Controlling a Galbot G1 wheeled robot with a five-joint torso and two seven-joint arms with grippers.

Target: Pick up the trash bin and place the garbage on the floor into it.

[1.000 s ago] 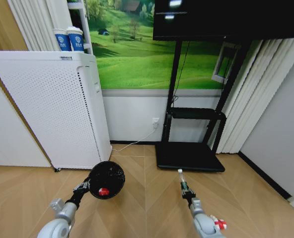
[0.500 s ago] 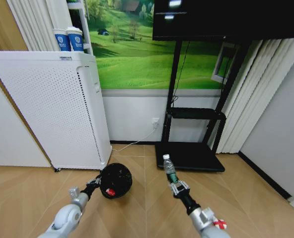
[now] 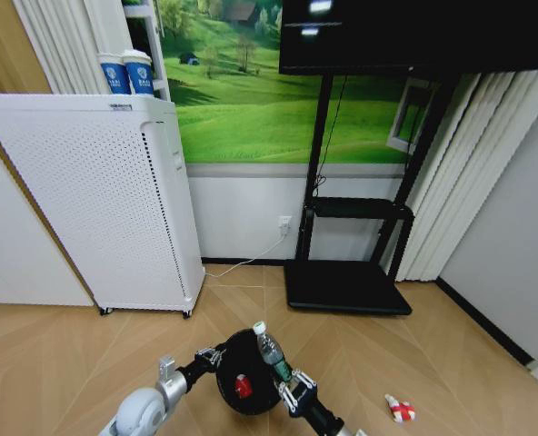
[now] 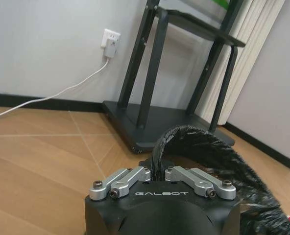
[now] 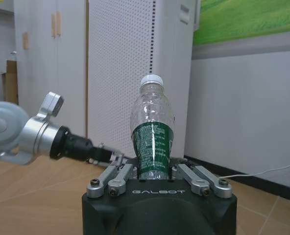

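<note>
The small clear plastic bottle with green label and white cap (image 3: 269, 352) is being gripped at its base by the right gripper (image 3: 295, 394), cap tilted toward eleven o'clock over the mouth of the round black bag-lined trash bin (image 3: 242, 383). The bin's rim is being pinched by the left gripper (image 3: 211, 357) at its ten o'clock. One red-and-white piece (image 3: 243, 388) is lying inside; another (image 3: 399, 410) is resting on the herringbone wooden floor (image 3: 451, 363) at three o'clock.
</note>
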